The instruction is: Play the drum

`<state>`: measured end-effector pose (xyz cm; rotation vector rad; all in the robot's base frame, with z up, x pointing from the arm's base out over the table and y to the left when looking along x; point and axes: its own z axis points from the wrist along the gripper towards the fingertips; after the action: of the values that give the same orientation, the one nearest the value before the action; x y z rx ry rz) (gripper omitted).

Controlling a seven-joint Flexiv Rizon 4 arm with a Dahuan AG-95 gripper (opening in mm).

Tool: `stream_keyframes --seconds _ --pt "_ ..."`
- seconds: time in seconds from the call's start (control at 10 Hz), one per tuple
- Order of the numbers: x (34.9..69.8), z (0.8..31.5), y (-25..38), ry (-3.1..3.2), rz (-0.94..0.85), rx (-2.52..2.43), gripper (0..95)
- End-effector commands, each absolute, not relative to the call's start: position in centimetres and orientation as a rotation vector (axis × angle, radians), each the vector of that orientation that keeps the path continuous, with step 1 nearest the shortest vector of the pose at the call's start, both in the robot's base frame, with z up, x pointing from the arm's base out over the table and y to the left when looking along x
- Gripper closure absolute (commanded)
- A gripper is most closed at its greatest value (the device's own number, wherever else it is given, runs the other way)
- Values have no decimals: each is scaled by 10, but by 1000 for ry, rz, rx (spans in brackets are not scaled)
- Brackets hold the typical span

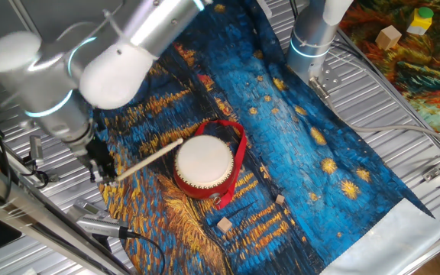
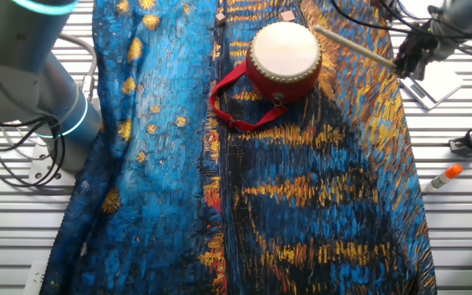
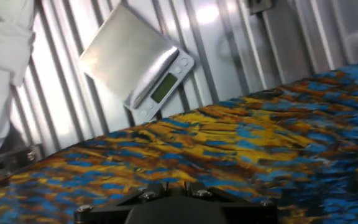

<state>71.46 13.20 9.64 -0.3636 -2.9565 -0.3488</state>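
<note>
The drum [image 1: 203, 163] has a red body, a cream skin and a red ribbon strap [image 1: 239, 156]. It stands on the blue and yellow cloth [image 1: 312, 153]. It also shows in the other fixed view [image 2: 283, 52]. My gripper [image 1: 102, 171] is left of the drum at the cloth's edge, shut on the end of a thin wooden stick [image 1: 150, 157]. The stick's far tip reaches the drum's rim; I cannot tell if it touches. The other fixed view shows the gripper [image 2: 408, 61] and stick [image 2: 355, 47]. In the hand view the gripper [image 3: 173, 185] has its fingers close together; drum and stick are hidden there.
A silver digital scale [image 3: 135, 68] lies on the slatted metal table beyond the cloth's edge. Two small wooden blocks [image 1: 224, 224] [image 1: 279, 200] lie near the drum. A second arm's base [image 1: 312, 38] stands at the back. A marker [image 2: 442, 176] lies off the cloth.
</note>
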Motion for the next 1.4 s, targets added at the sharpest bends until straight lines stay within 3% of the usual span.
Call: stream_keyframes --seconds 0.1,0.5,1.0,1.4 --pt "723 75 130 -3032 -191 -384 950" --pt "725 65 125 -3047 -163 -388 950" --pt "702 108 139 -3035 -186 -385 950" --pt "698 114 142 -3037 -178 -385 950"
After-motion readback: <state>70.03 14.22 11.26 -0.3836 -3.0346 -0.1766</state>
